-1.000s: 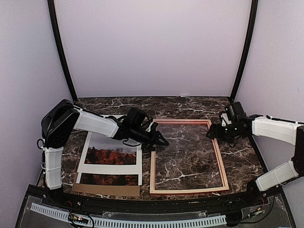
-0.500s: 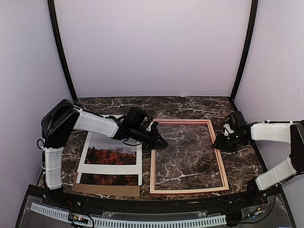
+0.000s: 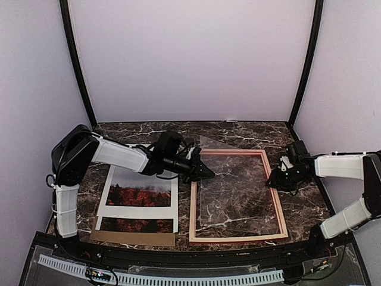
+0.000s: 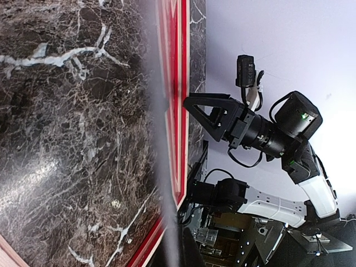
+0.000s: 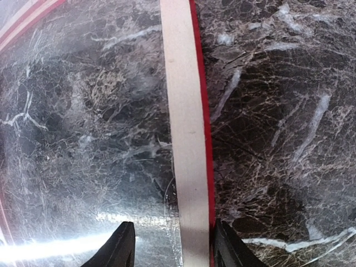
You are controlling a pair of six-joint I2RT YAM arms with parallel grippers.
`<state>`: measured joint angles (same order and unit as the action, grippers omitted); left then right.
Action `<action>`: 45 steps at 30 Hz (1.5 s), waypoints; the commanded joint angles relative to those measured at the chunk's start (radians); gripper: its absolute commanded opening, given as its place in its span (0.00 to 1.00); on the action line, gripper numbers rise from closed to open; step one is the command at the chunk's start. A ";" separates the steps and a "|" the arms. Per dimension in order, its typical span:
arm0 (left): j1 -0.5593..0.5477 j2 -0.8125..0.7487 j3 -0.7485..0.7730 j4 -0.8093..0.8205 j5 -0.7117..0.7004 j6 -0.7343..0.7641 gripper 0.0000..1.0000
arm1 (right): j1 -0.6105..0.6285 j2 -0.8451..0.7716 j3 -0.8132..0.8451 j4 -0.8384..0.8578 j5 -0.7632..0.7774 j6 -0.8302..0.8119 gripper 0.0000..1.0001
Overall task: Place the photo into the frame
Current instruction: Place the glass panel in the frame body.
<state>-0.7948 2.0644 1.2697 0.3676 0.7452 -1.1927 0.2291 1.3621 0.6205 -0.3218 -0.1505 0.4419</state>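
Getting the clear sheet out of the frame, photo not in yet

Top view: left gripper (image 3: pixel 204 173) looks pinched shut on the left edge of the clear sheet (image 3: pixel 208 149), which is tipped up off the frame (image 3: pixel 238 238). The right gripper (image 3: pixel 277 180) sits over the frame's right side, and the photo (image 3: pixel 140 193) lies off to the left under the white mat (image 3: pixel 137 211). Left wrist view: red frame face, sheet edge-on and blurry. Right wrist view: fingers (image 5: pixel 119 247) apart, straddling the frame's side, not clamped. Next, I'd guess: lift the sheet away without it slipping. No readable writing anywhere.
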 commanded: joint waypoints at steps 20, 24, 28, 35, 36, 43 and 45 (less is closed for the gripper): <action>-0.006 -0.074 0.021 0.116 0.042 -0.065 0.00 | -0.058 -0.035 -0.013 0.052 -0.140 0.006 0.58; -0.007 -0.075 0.016 0.124 0.042 -0.068 0.00 | -0.061 -0.034 -0.019 0.056 -0.141 0.006 0.58; -0.007 -0.071 0.015 0.124 0.038 -0.067 0.00 | -0.063 -0.033 -0.018 0.056 -0.145 0.005 0.59; -0.010 -0.066 0.024 0.138 0.042 -0.069 0.00 | -0.070 -0.034 -0.020 0.054 -0.150 0.003 0.64; -0.012 -0.066 0.025 0.143 0.044 -0.068 0.00 | -0.072 -0.035 -0.021 0.055 -0.151 0.003 0.65; -0.013 -0.058 0.028 0.166 0.054 -0.081 0.00 | -0.080 -0.032 -0.021 0.060 -0.173 0.006 0.68; -0.014 -0.058 0.028 0.165 0.052 -0.081 0.00 | -0.082 -0.031 -0.021 0.062 -0.178 0.006 0.68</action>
<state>-0.7986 2.0602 1.2713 0.4816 0.7727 -1.2694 0.1558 1.3472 0.6071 -0.2901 -0.3031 0.4465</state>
